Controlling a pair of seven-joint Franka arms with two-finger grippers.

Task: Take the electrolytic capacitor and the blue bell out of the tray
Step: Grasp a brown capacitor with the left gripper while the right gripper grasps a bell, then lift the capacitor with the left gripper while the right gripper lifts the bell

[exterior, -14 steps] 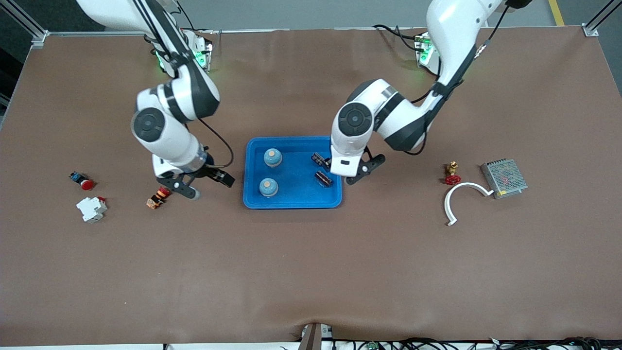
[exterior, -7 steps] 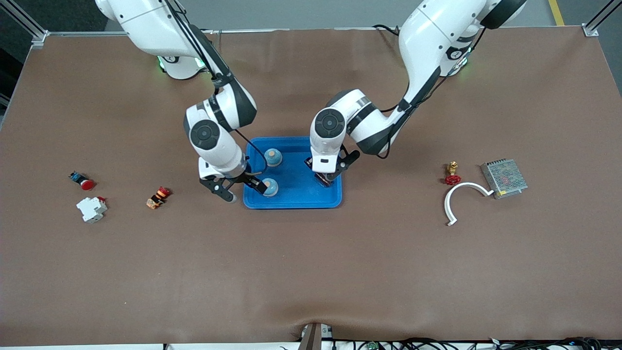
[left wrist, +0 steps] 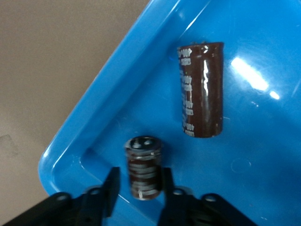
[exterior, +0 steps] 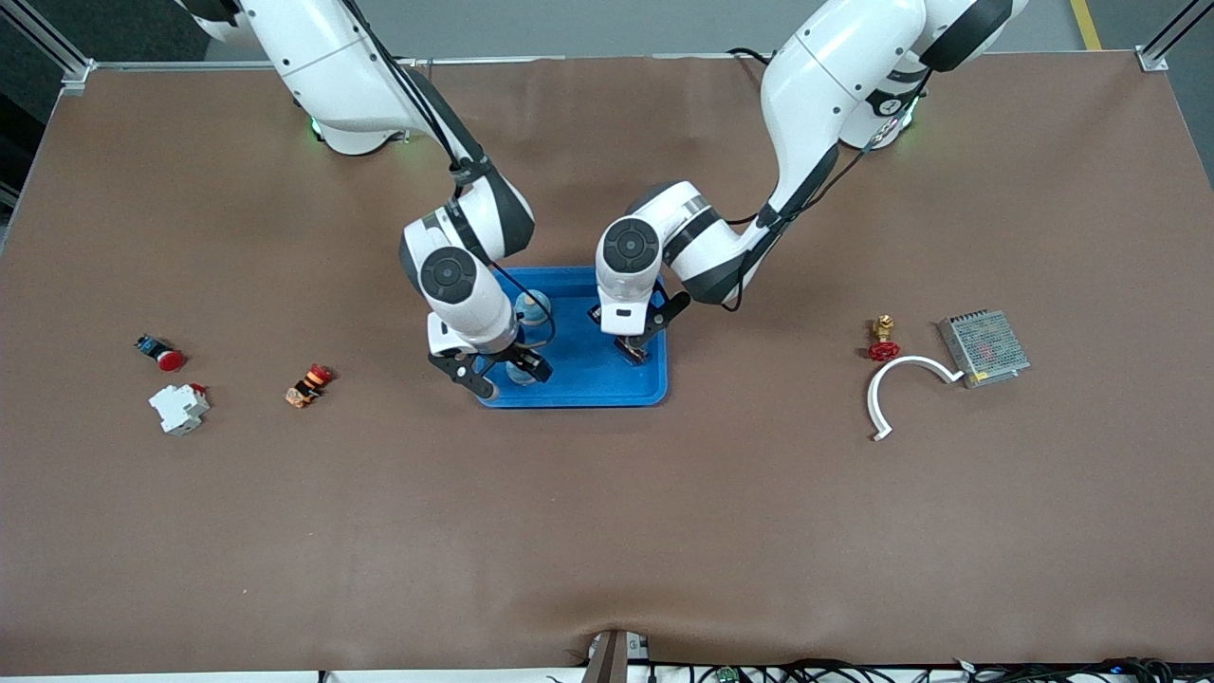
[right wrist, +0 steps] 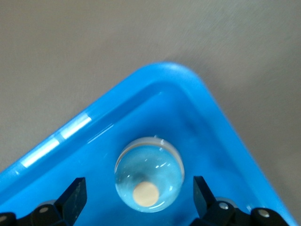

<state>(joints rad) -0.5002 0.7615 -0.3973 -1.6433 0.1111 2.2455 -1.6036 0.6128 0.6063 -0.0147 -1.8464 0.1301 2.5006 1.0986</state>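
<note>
Both arms work inside the tray (exterior: 579,391): your left gripper (left wrist: 138,192) is still closing its fingers around a dark electrolytic capacitor (left wrist: 143,173), not yet gripping it, so finish closing, then lift straight up and clear the rim; a second capacitor (left wrist: 201,89) lies just past the fingertips, its pale side printing too blurred to read; your right gripper (right wrist: 139,197) stands wide open with the blue bell (right wrist: 149,174) between its fingers, so centre on the dome before closing

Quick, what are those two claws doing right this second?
Left gripper: closing on a capacitor in the tray.
Right gripper: open, its fingers either side of a blue bell in the tray, not gripping it.
</note>
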